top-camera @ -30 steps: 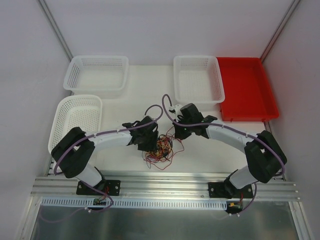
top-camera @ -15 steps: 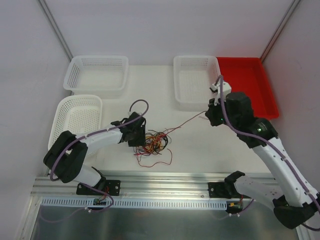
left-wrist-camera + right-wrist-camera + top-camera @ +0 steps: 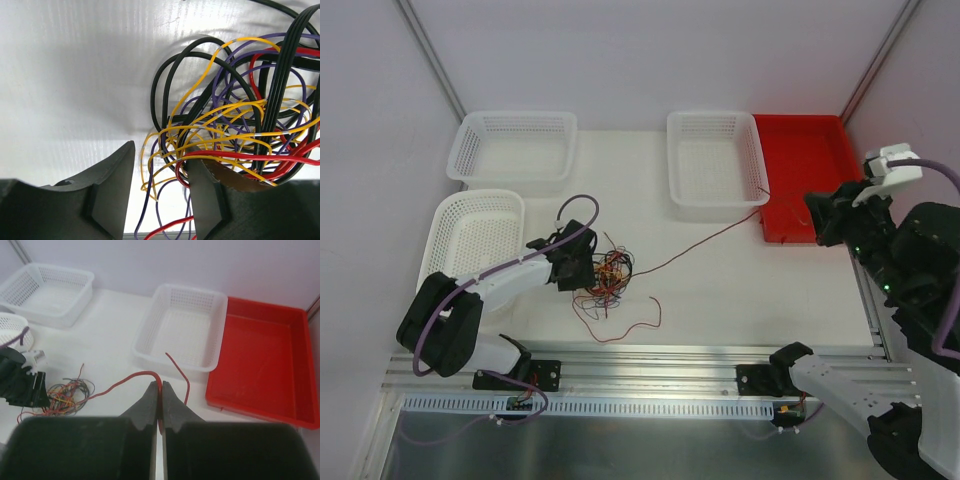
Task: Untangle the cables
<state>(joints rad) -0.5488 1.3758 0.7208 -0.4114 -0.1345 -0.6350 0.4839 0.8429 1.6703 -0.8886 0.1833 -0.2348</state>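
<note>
The cables (image 3: pixel 608 275) lie as a tangle of red, yellow, black and purple wires on the white table. My left gripper (image 3: pixel 582 270) sits at the tangle's left edge. In the left wrist view it (image 3: pixel 162 167) is open, with yellow, purple and red wires of the tangle (image 3: pixel 235 125) running through the gap and over the right finger (image 3: pixel 225 200). My right gripper (image 3: pixel 817 215) is raised at the right, and in the right wrist view it (image 3: pixel 160 385) is shut on one red cable (image 3: pixel 133 374). That cable (image 3: pixel 710 240) stretches from the tangle (image 3: pixel 65 392) to the gripper. Its free end curls up beside the jaws.
Two white baskets (image 3: pixel 515 145) (image 3: pixel 470 235) stand at the back left and left. A third white basket (image 3: pixel 717 160) stands at the back centre, with a red tray (image 3: pixel 815 180) to its right. A loose red cable loop (image 3: pixel 620 325) trails toward the near edge.
My right arm has swung right and up, drawing the red cable further out of the tangle. My left gripper and the tangle have shifted slightly left.
</note>
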